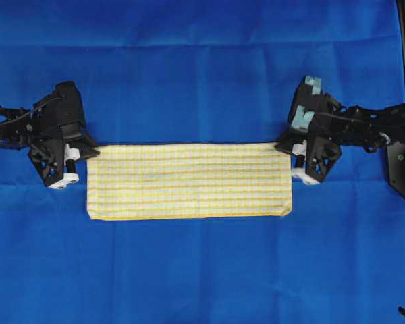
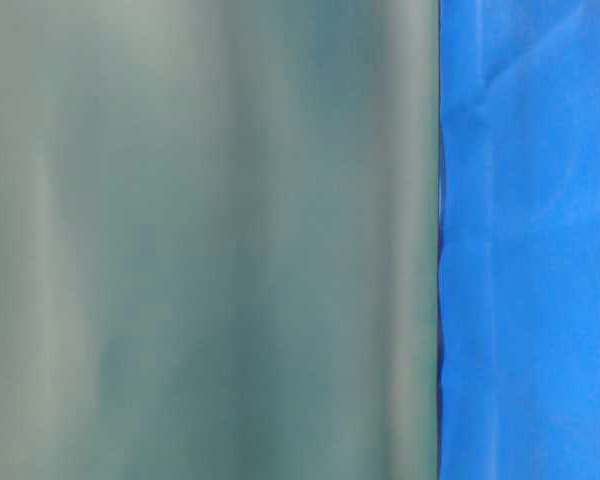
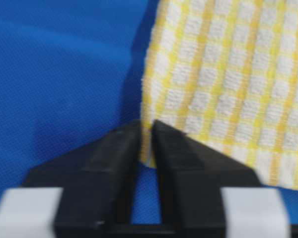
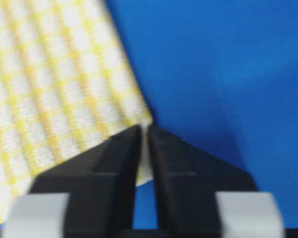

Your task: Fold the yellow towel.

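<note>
**Two corners pinched, towel flat on blue**

Both grippers are clamped onto the yellow towel (image 1: 189,180), one at each far corner. It lies as a long, neat band across the middle of the blue cloth (image 1: 202,67), its fine yellow-and-white checks running evenly and a yellow hem showing along the near edge. The left gripper (image 3: 146,144) has its black fingers (image 3: 111,163) closed tight on the towel's corner. The right gripper (image 4: 144,144) is likewise nipped shut on the opposite corner. The table-level view is a blurred grey-green surface beside blue fabric.
</note>
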Controlling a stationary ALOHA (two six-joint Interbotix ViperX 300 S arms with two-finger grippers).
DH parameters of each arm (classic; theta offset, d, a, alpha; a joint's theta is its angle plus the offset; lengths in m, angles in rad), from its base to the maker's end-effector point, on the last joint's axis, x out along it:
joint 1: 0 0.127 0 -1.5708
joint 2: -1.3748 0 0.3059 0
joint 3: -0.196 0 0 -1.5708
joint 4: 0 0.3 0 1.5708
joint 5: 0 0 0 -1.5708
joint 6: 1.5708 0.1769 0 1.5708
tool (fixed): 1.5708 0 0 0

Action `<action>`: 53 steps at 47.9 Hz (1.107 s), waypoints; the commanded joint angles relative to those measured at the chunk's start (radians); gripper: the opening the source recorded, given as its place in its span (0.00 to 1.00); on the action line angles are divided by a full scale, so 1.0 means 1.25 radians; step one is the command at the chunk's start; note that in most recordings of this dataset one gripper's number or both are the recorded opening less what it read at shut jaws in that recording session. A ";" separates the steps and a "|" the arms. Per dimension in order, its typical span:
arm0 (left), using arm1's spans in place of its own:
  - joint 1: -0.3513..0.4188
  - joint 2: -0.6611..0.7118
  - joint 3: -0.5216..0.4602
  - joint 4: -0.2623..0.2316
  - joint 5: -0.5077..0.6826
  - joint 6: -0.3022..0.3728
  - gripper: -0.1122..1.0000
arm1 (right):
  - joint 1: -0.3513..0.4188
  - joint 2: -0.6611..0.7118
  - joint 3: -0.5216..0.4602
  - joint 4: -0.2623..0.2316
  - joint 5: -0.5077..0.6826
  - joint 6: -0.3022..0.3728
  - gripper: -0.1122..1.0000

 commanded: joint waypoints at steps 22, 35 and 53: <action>0.001 -0.022 -0.034 0.001 0.043 0.002 0.13 | 0.004 -0.049 -0.007 0.002 -0.006 0.000 0.12; 0.001 -0.134 -0.066 0.002 0.147 0.001 0.13 | -0.016 -0.179 -0.004 -0.001 0.017 -0.004 0.12; 0.001 -0.322 -0.053 0.002 0.201 -0.002 0.13 | -0.032 -0.317 -0.004 -0.004 0.071 -0.004 0.12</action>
